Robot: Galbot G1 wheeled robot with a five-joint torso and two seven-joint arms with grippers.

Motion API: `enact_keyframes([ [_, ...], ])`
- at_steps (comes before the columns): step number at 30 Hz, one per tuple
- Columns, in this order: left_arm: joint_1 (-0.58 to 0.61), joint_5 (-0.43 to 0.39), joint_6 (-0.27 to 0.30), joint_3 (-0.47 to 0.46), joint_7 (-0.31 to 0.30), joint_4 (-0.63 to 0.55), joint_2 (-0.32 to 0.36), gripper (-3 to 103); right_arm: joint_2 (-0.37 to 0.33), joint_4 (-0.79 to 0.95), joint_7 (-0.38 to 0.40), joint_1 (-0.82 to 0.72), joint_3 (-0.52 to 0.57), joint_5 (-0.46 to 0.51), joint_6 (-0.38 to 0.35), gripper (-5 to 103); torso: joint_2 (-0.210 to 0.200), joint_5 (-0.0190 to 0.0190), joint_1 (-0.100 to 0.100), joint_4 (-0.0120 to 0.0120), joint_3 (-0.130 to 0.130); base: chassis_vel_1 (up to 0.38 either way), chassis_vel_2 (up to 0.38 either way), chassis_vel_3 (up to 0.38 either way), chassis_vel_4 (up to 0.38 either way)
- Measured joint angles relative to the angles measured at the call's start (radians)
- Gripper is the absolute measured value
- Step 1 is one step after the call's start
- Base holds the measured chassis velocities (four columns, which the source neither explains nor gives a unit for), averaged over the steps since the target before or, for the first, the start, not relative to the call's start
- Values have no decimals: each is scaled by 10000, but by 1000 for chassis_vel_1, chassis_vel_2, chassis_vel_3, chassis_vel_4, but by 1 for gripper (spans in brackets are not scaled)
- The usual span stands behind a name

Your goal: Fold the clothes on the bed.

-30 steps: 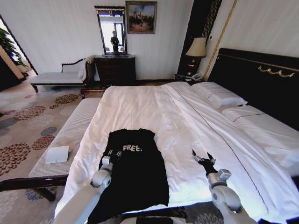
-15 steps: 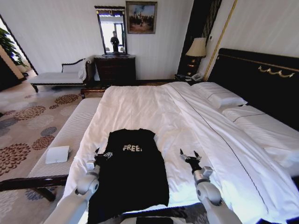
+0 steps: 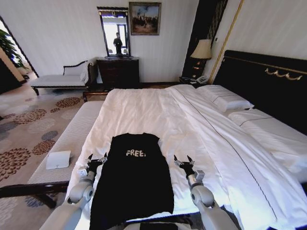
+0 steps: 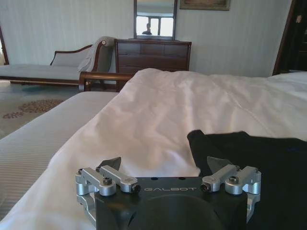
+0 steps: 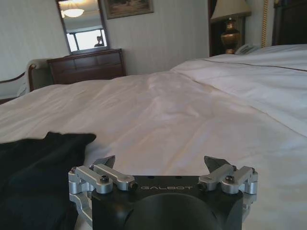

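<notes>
On the robot's left, a small white box [image 3: 58,159] lies on the pale striped bench [image 3: 72,139], well off to the outer side of the left gripper [image 3: 96,160]. That gripper hovers low over the white sheet with its fingers spread and nothing between them, just beside the left edge of the black T-shirt [image 3: 133,179]. In the left wrist view the shirt's sleeve corner [image 4: 201,139] lies just ahead of the gripper [image 4: 164,165], toward its inner finger.

The shirt lies flat, face up, near the foot of the bed [image 3: 158,110], squarely between the two grippers, its collar pointing away from them; white lettering on the chest reads "FREE.".

The right gripper [image 3: 182,161] mirrors the left, released and empty, just beside the shirt's right edge. I judge the left arm is set to take the shirt's left edge alone, while the right stays off the shirt. Each gripper body is marked "GALBOT" [image 5: 165,188].
</notes>
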Motion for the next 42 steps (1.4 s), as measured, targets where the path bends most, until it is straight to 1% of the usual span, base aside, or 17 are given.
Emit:
enact_keyframes([
  [4, -208, -256, 97, 48, -80, 89, 0, 100, -27, -44, 82, 119, -83, 85, 35, 100, -3, 1, 9, 0, 4, -116, 103, 108, -119],
  [6, -485, -647, 261, 120, -154, 170, 28, 100, -165, -176, 97, 291, -171, 244, 49, 100, -6, 1, 14, -1, 5, -65, 85, 52, -92],
  [10, -724, -902, 374, 188, -161, 320, 78, 100, -337, -268, 113, 527, -273, 515, 11, 100, -5, 1, 12, -3, 5, 0, 0, 0, 0],
  [12, -1013, -1374, 553, 278, -159, 530, 123, 100, -560, -331, 213, 871, -429, 885, -180, 100, -3, 1, -1, 1, 0, 0, 0, 0, 0],
  [13, -1013, -1374, 553, 278, -159, 530, 123, 100, -560, -331, 213, 871, -429, 885, -180, 100, -3, 1, -1, 1, 0, 0, 0, 0, 0],
  [15, -1429, -1953, 782, 380, -146, 778, 133, 100, -739, -384, 267, 1102, -514, 1084, -287, 100, 0, 1, -6, 2, -1, 0, 0, 0, 0],
  [17, -1624, -2157, 857, 423, -143, 903, 131, 100, -799, -405, 281, 1149, -535, 1115, -306, 100, 0, 0, -5, 2, -1, 0, 0, 0, 0],
  [20, -2357, -2826, 1066, 608, -104, 1421, 105, 100, -970, -462, 356, 1187, -567, 1112, -400, 100, -1, 0, 2, 0, 1, 0, 0, 0, 0],
  [22, -2855, -3221, 1187, 796, 182, 1854, 103, 100, -1010, -489, 504, 1133, -559, 1047, -483, 100, -3, 2, 9, -2, 3, 0, 0, 0, 0],
  [23, -2855, -3221, 1187, 796, 182, 1854, 103, 100, -1010, -489, 504, 1133, -559, 1047, -483, 100, -3, 2, 9, -2, 3, 0, 0, 0, 0],
  [24, -3080, -3272, 1198, 887, 459, 2115, 83, 100, -1017, -488, 563, 1085, -531, 1023, -506, 100, -3, 3, 9, -2, 3, 0, 0, 0, 0],
  [27, -3475, -3321, 1235, 1070, 910, 2598, -27, 100, -1081, -447, 650, 941, -431, 997, -543, 100, -3, 3, 5, -1, 2, 0, 0, 0, 0],
  [28, -3475, -3321, 1235, 1070, 910, 2598, -27, 100, -1081, -447, 650, 941, -431, 997, -543, 100, -3, 3, 5, -1, 2, 0, 0, 0, 0],
  [31, -3885, -3308, 1266, 1279, 1148, 3233, -206, 100, -1218, -365, 685, 859, -307, 1005, -560, 100, -2, -1, 2, -1, 1, 0, 0, 0, 0],
  [39, -4354, -3379, 1330, 1610, 1319, 3892, -387, 100, -1264, -342, 706, 867, -209, 1041, -569, 100, -3, 1, 4, 0, 2, 0, 0, 0, 0],
  [40, -4424, -3373, 1335, 1672, 1324, 3957, -428, 103, -1238, -367, 706, 870, -209, 1042, -564, 100, -3, 1, 4, 0, 2, 0, 0, 0, 0],
  [42, -4485, -3372, 1337, 1718, 1324, 4011, -463, 101, -1223, -384, 706, 882, -216, 1043, -562, 100, -3, 1, 3, -1, 1, 0, 0, 0, 0],
])
